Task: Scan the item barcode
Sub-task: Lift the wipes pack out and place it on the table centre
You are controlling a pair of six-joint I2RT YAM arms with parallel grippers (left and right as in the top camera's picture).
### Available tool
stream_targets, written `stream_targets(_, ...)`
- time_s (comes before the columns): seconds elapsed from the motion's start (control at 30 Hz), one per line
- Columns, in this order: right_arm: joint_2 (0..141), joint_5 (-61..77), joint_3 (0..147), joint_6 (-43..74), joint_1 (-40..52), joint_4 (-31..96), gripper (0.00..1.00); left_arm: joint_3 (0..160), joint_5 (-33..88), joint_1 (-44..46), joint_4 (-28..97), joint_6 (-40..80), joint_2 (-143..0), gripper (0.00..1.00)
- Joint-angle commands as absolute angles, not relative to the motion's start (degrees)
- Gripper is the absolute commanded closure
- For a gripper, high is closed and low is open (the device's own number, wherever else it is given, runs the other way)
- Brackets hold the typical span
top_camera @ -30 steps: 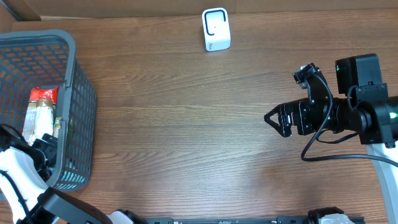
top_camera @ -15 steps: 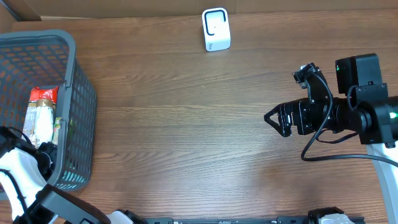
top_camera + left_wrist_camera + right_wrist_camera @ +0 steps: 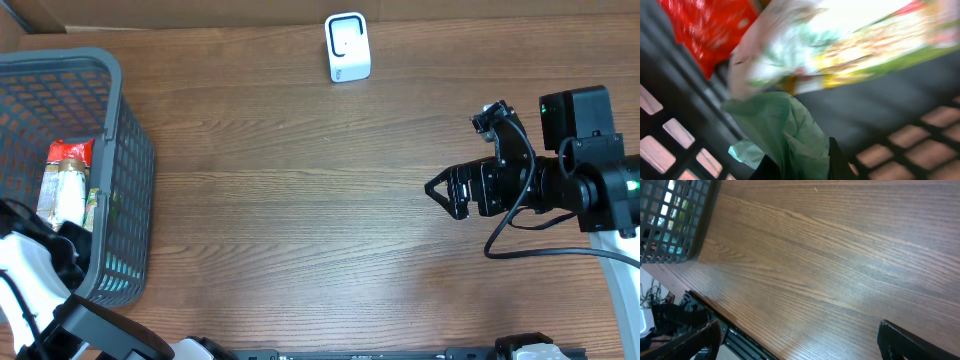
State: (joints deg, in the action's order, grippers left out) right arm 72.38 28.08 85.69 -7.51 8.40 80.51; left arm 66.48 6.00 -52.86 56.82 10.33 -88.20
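The step in hand is the pick-up: the left gripper (image 3: 797, 169) is down inside the basket (image 3: 118, 90) at the left edge of the table (image 3: 300, 200), and its jaws are closed on a fold of a green packet (image 3: 785, 130), which the left wrist view shows pinched between the two dark fingers (image 3: 838, 161). That green packet is the item to be scanned, as far as I can judge, and it lies low in the basket, at the end nearest the front edge of the table, under a pale printed packet (image 3: 840, 45) with a red packet (image 3: 705, 30) beside it. The view is blurred, so no barcode can be made out on any face. The scanner (image 3: 347, 46) stands at the far edge of the table, about midway along it and well apart from the basket. The right gripper (image 3: 445, 192) hangs over bare wood toward the right edge, its jaws wide open and holding nothing. The next move calls for lifting the packet straight up clear of the basket wall without dragging the pale packet along, then carrying it across to the scanner and turning it until the barcode faces the window; the grip is on thin, soft film, so it may slip or crumple
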Motion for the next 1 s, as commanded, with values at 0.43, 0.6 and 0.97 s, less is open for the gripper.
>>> stream_targets(0.43,72.25,28.10,85.43,-7.79,8.78,76.99,0.00,110.72,22.68,-37.39,74.46,12.45,-72.55,0.96)
stream_targets(0.6,72.25,28.10,85.43,-7.79,8.78,76.99,0.00,108.09,19.77,-24.36,77.71,13.02,-70.50,0.96)
stream_targets(0.97,72.25,28.10,85.43,-7.79,8.78,76.99,0.00,80.31,7.20,2.24,67.57,28.58,-74.48,0.96)
